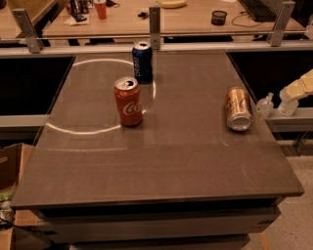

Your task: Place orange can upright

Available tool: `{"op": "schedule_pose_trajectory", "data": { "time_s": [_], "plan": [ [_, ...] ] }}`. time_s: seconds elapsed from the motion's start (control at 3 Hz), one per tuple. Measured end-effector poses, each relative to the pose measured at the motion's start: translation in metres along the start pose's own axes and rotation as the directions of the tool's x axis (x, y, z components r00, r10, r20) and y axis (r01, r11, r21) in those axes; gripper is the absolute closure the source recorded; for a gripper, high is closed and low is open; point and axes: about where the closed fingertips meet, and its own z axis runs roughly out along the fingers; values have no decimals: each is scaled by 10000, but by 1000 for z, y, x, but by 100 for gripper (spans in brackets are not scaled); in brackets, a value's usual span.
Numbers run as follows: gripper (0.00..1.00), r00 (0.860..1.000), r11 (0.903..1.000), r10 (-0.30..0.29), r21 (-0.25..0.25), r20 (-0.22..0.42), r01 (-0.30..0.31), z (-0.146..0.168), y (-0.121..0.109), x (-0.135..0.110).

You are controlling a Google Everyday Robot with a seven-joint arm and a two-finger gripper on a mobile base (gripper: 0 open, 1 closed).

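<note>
We start at the front, where the wide brown table [161,166] has a bare, flat top. Low down on the left, beside the table, we see a cardboard box [11,163].

A bit farther back, on the right side of the table near its edge, is the orange can [237,106]. It is lying on its side, not standing. Its silver end faces us and its other end points away. Nothing touches it.

Off the table, to the right of the orange can, we see the gripper [289,103]. It is pale and comes in from the right edge of the picture. It hangs over a low ledge and is apart from the orange can. We cannot tell if it is spread or pressed together, and it does not look like it is holding anything. A small clear bottle [265,105] sits between the gripper and the table.

Near the middle of the table, the red can [128,101] stands up straight. A bright ring of light [66,128] curves around it on the table top. Just behind the red can stands the blue can [142,61], also upright.

Behind the table runs a metal rail [98,35]. Past that is a wooden desk [190,19] with a red cup [100,9], a banana [173,4] and a small black pot [219,17].
</note>
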Motion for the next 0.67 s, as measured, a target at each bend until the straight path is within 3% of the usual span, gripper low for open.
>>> {"op": "schedule_pose_trajectory", "data": {
  "time_s": [0.67],
  "plan": [
    [0,9994,9999,166,-6,-310,-166,2,3,0]
  ]
}}
